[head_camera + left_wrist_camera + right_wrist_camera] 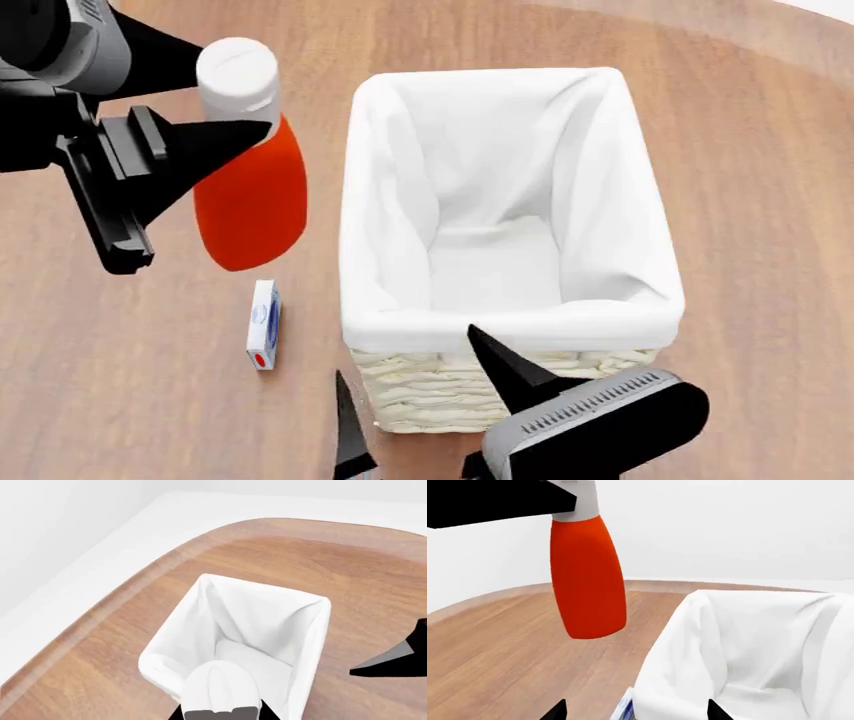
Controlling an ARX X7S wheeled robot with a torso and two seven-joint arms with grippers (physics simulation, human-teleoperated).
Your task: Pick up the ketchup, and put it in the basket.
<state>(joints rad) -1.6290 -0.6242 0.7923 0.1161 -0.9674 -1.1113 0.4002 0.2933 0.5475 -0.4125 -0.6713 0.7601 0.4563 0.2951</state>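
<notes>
the ketchup (251,205) hangs in the air just beside the basket (400,330), pinched near its white cap by the left gripper (234,110); the right gripper (420,385) sits spread open by the basket's near wall, above the wooden table (120,400)

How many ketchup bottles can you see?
1. The ketchup hangs in the air, gripped near its white cap by the left gripper, beside the basket rather than over it. The basket's liner looks empty, so none seems hidden inside.
</notes>
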